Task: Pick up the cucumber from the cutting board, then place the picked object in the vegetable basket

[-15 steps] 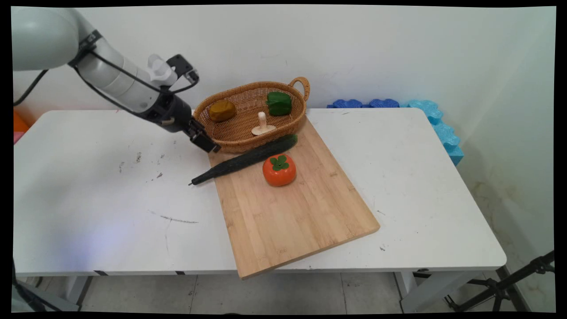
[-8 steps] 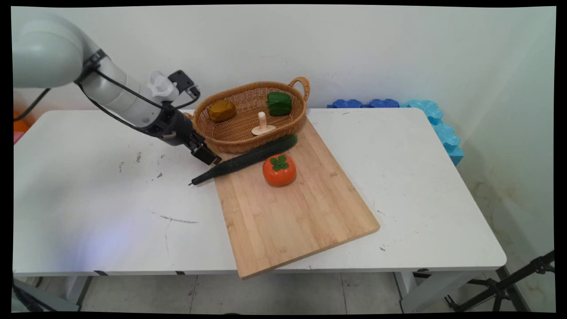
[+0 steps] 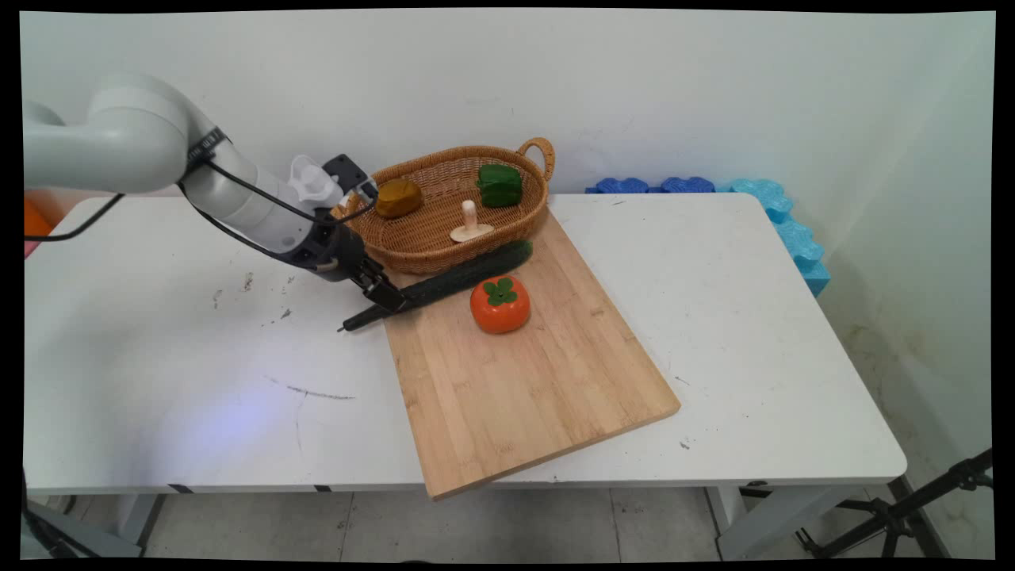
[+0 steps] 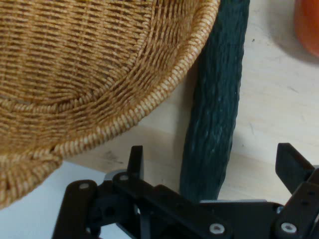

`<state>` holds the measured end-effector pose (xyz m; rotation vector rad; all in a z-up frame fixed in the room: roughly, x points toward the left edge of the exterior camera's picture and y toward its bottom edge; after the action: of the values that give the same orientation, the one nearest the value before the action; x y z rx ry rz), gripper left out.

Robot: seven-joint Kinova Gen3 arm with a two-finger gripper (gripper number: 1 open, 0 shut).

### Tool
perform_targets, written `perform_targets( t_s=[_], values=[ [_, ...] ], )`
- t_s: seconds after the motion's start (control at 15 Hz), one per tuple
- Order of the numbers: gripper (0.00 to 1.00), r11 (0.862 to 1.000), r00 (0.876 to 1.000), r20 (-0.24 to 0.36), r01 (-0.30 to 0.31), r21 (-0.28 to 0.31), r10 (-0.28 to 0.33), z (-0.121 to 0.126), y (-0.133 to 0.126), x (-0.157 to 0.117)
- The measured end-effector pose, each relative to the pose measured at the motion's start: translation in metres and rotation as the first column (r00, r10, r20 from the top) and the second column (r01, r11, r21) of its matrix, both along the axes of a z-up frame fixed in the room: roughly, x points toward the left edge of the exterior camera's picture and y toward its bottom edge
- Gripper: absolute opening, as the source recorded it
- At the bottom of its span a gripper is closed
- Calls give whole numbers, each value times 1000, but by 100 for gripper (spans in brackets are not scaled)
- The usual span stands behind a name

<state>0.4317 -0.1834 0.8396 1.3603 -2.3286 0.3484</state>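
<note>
A long dark green cucumber (image 3: 444, 284) lies aslant across the wooden cutting board's (image 3: 515, 381) upper left corner, its thin end out over the white table (image 3: 158, 357). My gripper (image 3: 390, 297) is down at the cucumber's left part, open, one finger on each side of it. In the hand view the cucumber (image 4: 217, 104) runs up between the two fingertips (image 4: 135, 158), and the gripper (image 4: 212, 167) has not closed on it. The wicker basket (image 4: 94, 74) lies right beside it on the left. An orange persimmon (image 3: 499, 304) sits on the board just past the cucumber.
The oval wicker basket (image 3: 420, 250) stands behind the board and holds a brown potato (image 3: 397, 197), a green pepper (image 3: 499, 185) and a pale mushroom (image 3: 470, 224). Blue foam blocks (image 3: 761, 208) line the table's far right edge.
The arm has come down and to the right, from beside the basket's rim to the cucumber, so that the open fingers now straddle it. Nothing else has moved.
</note>
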Motion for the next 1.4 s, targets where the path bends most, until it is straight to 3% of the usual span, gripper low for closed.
perform_targets(
  t_s=[0.4, 0.47, 0.93, 1.4],
  values=[
    [100, 1000, 1000, -16, -14, -1, 14, -18, -8, -5],
    [0, 1000, 1000, -18, -16, 0, 16, -20, -8, -6],
    [0, 1000, 999, -33, -3, 12, 3, -28, -6, -9],
    [0, 999, 997, -52, 48, -6, -49, -16, -2, -15]
  ],
)
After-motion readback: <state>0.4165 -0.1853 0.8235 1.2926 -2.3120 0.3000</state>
